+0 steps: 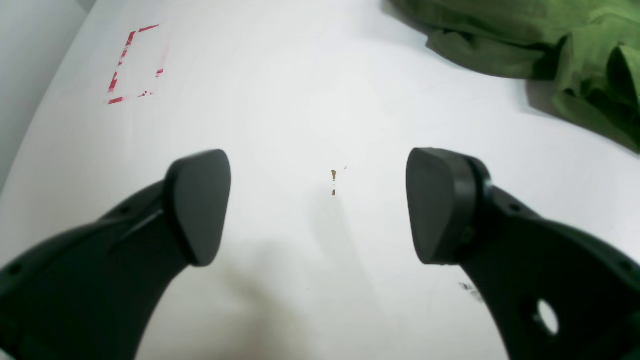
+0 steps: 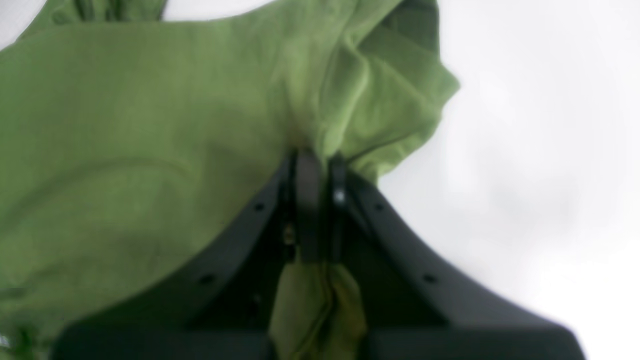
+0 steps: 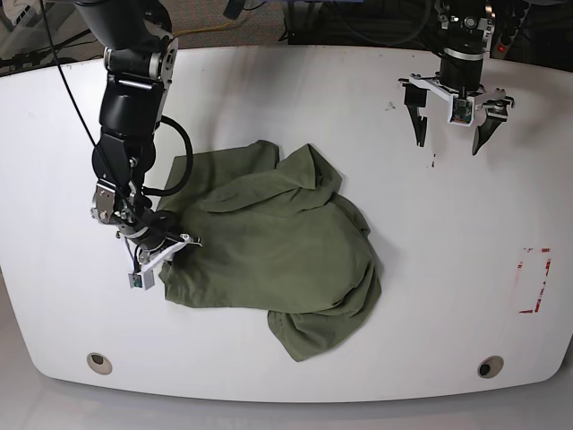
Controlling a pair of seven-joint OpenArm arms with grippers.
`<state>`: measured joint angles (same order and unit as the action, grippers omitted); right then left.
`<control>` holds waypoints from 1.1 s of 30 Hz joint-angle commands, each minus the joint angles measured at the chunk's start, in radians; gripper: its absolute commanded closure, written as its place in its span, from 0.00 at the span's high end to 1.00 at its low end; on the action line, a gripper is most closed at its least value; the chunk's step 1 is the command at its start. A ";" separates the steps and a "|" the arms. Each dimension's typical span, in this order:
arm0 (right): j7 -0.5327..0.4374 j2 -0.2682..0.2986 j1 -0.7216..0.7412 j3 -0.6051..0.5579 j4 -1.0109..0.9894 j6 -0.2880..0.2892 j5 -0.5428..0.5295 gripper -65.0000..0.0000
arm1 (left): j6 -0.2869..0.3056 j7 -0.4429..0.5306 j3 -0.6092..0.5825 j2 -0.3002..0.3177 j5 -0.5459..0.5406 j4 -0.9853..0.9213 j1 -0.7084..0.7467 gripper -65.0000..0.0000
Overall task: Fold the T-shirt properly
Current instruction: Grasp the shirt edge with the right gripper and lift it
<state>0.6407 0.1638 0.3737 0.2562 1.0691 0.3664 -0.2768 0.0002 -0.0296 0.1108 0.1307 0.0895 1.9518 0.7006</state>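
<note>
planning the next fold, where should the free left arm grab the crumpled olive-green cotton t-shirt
Judging by its pose, the bunched sleeve edge of the olive-green cotton T-shirt, nearest the open left gripper. Come from that side, jaws across the raised fold; the right gripper already pinches the opposite edge.

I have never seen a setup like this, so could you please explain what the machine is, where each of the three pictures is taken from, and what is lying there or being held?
This is a robot with two arms working over a white table. The base picture looks down on the whole scene. The other two come from small cameras mounted on the wrists, each looking past its own claw.

On the table lies a crumpled olive-green T-shirt, meant to be folded. A red dashed rectangle is marked near one table edge.

The right claw, on the left in the base picture, is shut on a pinch of the T-shirt's fabric; its wrist picture shows cloth bunched between the closed fingers.

The left claw, on the right in the base picture, is open and holds nothing. Its wrist picture shows bare table between the two fingers, with the shirt off in the corner.
</note>
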 commanded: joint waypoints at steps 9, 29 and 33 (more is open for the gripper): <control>0.149 0.007 -0.006 0.002 0.422 0.012 -0.017 0.00 | -0.007 0.030 0.002 0.005 0.000 0.019 -0.020 0.78; 0.230 0.056 0.291 -0.001 0.684 0.130 -0.016 0.00 | -0.006 -0.364 -0.049 0.005 -0.006 0.039 -0.353 0.78; 0.258 0.069 0.382 -0.001 0.699 0.162 -0.016 0.00 | -0.006 -0.408 -0.082 0.005 -0.006 0.039 -0.421 0.78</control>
<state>0.9234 0.2173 0.6987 0.2539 1.7470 0.5259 -0.2867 0.0002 -0.4435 0.0368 0.1299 0.0811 1.9697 0.2974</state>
